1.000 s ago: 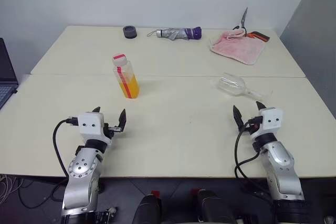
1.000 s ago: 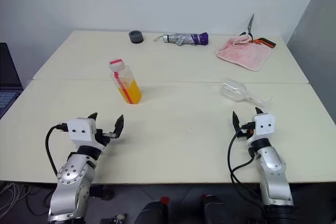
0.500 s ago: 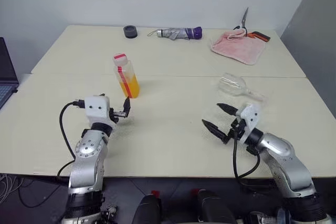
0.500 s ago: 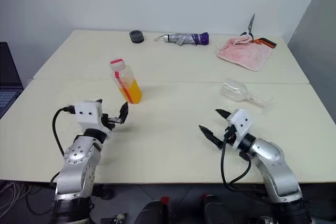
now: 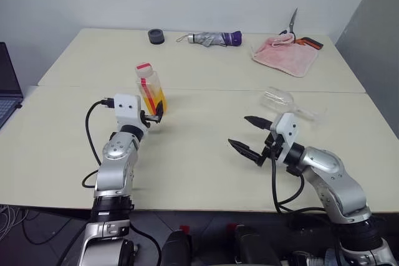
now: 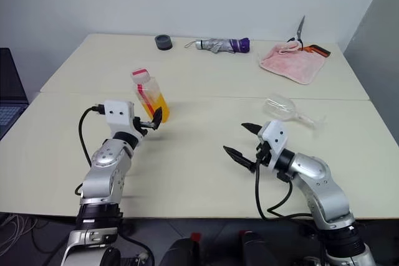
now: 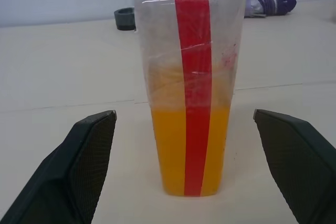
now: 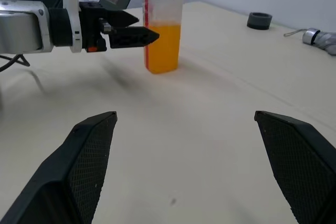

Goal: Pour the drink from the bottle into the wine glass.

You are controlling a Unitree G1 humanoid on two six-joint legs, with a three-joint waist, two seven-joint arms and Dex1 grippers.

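Bottle (image 7: 190, 85) stands just ahead of spread left fingers (image 7: 88, 156), untouched.

Head stereo pair looks down over the table (image 5: 206, 147); left wrist view faces the bottle (image 7: 190, 82) close ahead of its jaws; right wrist view sees it farther ahead.

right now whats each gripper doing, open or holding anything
Left gripper: open, empty, fingers just short of the bottle.
Right gripper: open, empty, over bare table.
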